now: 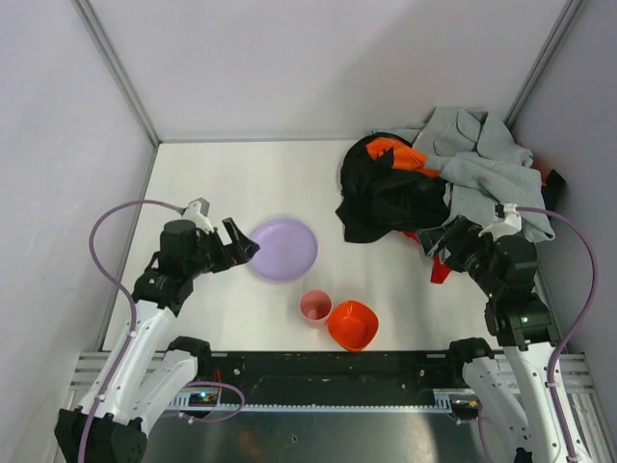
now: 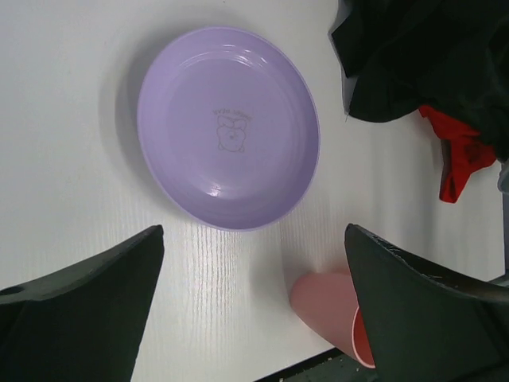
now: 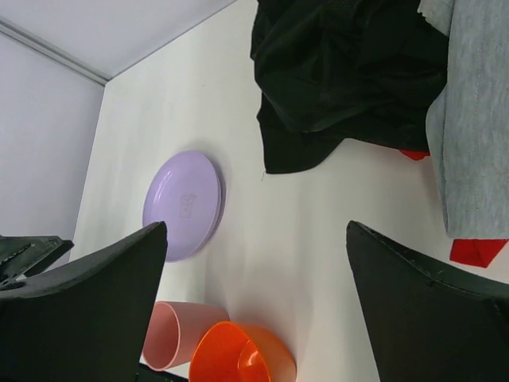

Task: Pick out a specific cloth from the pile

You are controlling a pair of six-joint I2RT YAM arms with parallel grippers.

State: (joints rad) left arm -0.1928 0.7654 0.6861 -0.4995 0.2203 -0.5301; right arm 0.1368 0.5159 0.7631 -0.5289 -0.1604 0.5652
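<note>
The pile (image 1: 395,198) lies at the back right: a black garment with orange patches (image 1: 390,151) under a grey cloth (image 1: 482,164). The red cloth (image 1: 440,268) mostly hides under the pile; only a strip sticks out at its near edge, just beside my right gripper (image 1: 442,243). It also shows in the left wrist view (image 2: 459,157) and the right wrist view (image 3: 477,251). My right gripper (image 3: 256,231) is open and empty above the table. My left gripper (image 1: 243,243) is open and empty at the left rim of the purple plate (image 1: 282,249), and shows in its own view (image 2: 254,239).
A pink cup (image 1: 314,307) and an orange bowl (image 1: 352,324) stand near the front edge between the arms. The plate (image 2: 228,127) sits mid-table. Walls close in on the left, back and right.
</note>
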